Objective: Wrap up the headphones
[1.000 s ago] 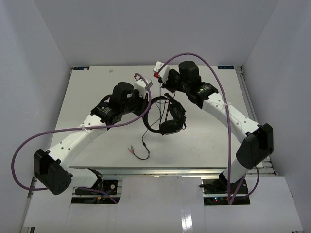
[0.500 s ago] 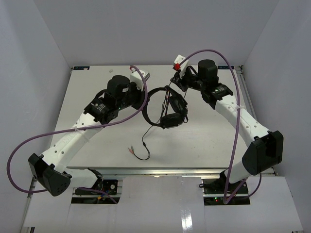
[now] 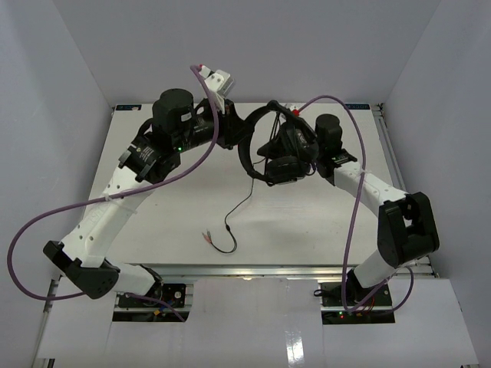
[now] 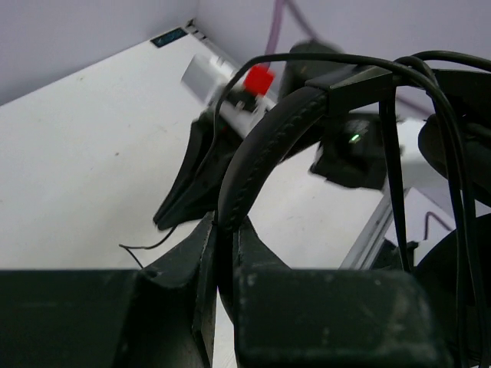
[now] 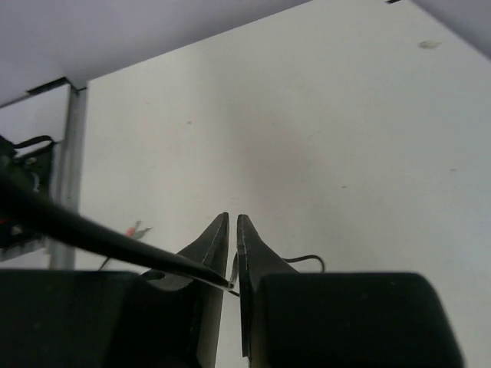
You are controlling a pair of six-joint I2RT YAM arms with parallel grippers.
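Observation:
The black headphones (image 3: 278, 149) hang in the air over the back of the table. My left gripper (image 3: 232, 136) is shut on the padded headband (image 4: 261, 149); in the left wrist view its fingers (image 4: 201, 253) pinch the band's lower end. The thin black cable (image 3: 244, 205) drops from the ear cups to the table and ends in small coloured plugs (image 3: 207, 236). My right gripper (image 5: 232, 219) stands behind the ear cups. Its jaws are a slit apart with the cable (image 5: 224, 282) running in between them. The plugs (image 5: 136, 228) show on the table below.
The white table (image 3: 153, 222) is walled in by white panels on three sides. Thick purple robot cables (image 3: 349, 222) loop off both arms. A metal rail (image 3: 387, 153) runs along the table's right edge.
The left arm has risen and carried the headphones higher toward the back right. The cable's tail still lies near the front. The right jaws have parted slightly.

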